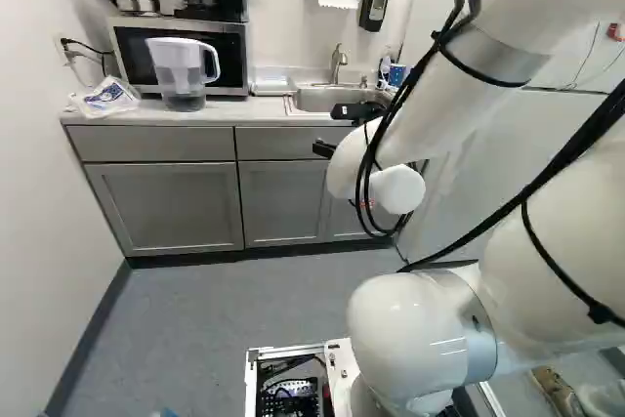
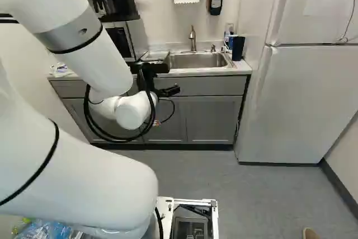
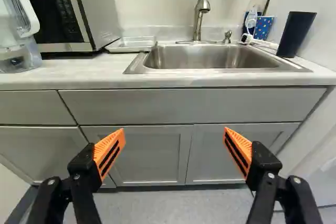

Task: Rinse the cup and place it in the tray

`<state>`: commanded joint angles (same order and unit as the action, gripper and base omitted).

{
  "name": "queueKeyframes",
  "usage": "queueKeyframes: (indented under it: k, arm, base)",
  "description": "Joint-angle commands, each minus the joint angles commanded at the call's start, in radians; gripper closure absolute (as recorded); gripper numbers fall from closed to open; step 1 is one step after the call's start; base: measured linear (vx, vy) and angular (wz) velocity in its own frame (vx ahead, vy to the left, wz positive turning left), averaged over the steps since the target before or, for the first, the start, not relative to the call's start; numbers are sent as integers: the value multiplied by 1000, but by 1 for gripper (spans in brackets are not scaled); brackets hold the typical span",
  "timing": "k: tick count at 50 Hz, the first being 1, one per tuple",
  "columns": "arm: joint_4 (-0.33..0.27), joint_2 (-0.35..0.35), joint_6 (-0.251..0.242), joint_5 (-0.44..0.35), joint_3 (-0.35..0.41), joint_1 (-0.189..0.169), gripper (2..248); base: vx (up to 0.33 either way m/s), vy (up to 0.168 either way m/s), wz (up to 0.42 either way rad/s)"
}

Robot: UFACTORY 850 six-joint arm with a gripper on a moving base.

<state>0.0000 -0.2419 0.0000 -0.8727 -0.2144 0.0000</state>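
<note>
A: What is held in the claw?

B: Nothing. The orange pads are spread wide in front of the cabinet doors, below the surface. With twelve o'clock taken as straight ahead of the claw, the sink is found at twelve, the faucet behind it.

A: And the cup?

B: At one o'clock a dark cup is seen, upright beside the sink; it is taken as the likelier one. A patterned cup is placed just behind it, so certainty cannot be had.

A: Why is everything set so?

B: Rinsing is probably made easy by it: cup on one side, basin in the middle, and the white tray at eleven o'clock, where a washed cup could be set down. The claw is presumably kept wide for a first grasp; it would need to be raised above the edge.

A: What is hard to make out?

B: The insides of both cups and the basin's floor are hidden by their walls. In the wrist view the pitcher at ten o'clock is cut off, as is the microwave; in the right base view most of the latter is covered by the arm.
</note>
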Motion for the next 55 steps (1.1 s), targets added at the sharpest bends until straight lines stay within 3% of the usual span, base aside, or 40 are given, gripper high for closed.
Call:
queueKeyframes:
  k: [55]
  arm:
    - [0, 51, 0, 88, -177, 0, 3]
  base:
    - [0, 0, 0]
